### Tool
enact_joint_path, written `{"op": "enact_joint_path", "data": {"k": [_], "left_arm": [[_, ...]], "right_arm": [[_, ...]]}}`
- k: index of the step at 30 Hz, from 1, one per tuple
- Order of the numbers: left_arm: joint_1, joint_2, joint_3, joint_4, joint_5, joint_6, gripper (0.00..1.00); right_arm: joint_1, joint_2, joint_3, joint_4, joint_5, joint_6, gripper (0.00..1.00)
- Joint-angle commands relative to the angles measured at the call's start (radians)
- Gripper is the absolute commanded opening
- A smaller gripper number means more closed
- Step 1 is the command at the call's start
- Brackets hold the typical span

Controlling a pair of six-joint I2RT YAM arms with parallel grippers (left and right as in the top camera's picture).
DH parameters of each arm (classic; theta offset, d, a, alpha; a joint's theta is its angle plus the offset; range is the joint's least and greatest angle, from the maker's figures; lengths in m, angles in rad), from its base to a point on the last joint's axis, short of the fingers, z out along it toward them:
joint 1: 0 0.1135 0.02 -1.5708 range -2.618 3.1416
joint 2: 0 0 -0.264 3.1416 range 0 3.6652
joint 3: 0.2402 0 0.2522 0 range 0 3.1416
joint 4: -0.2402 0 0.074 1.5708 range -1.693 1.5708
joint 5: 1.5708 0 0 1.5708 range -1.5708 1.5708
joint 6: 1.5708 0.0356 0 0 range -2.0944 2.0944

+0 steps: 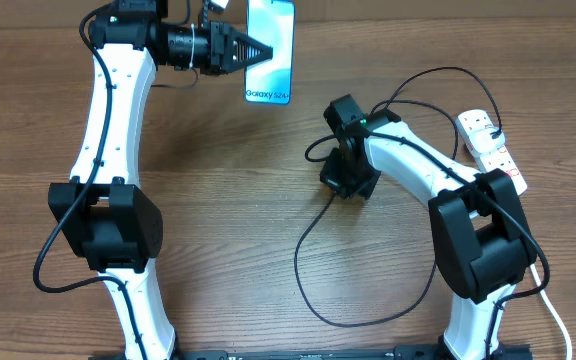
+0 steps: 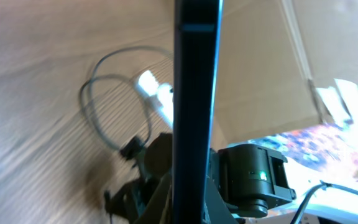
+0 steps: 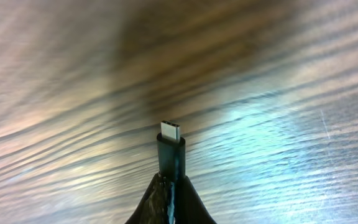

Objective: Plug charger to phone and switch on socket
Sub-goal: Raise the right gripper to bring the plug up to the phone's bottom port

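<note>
1. Overhead: brown wood-grain table point(image 1: 228, 200); left gripper point(image 1: 269, 52) clamped on phone point(image 1: 273, 78), screen up, near far edge.
2. Right gripper point(image 3: 171, 186) pinches charger point(image 3: 170, 148) tip over mid-table, rest looped on wood.
3. Socket point(image 1: 488, 145) lies at right edge.

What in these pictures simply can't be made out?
1. Port on the phone: overhead, its far end is cut off by the top edge; the left wrist view shows only a dark side.
2. Switches on the socket: overhead, too small and partly behind the right arm to read as on or off.
3. Plug end of the charger: the right wrist view shows only the tip; overhead, too small to tell.
</note>
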Motion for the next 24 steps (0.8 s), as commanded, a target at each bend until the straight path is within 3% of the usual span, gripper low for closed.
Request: {"op": "enact_joint_path", "data": {"k": [1, 14, 24], "left_arm": [[0.002, -0.028, 0.022, 0.059, 0.15, -0.015, 0.04], [0.0, -0.028, 0.022, 0.42, 0.262, -0.292, 0.04], [-0.04, -0.028, 0.022, 0.447, 0.233, -0.29, 0.04]], "right_arm": [[-0.004, -0.102, 0.073, -0.016, -0.009, -0.092, 0.04], [0.014, -0.41, 0.118, -0.012, -0.271, -0.403, 0.04], [0.155, -0.518, 0.118, 0.004, -0.116, -0.47, 0.04]]}}
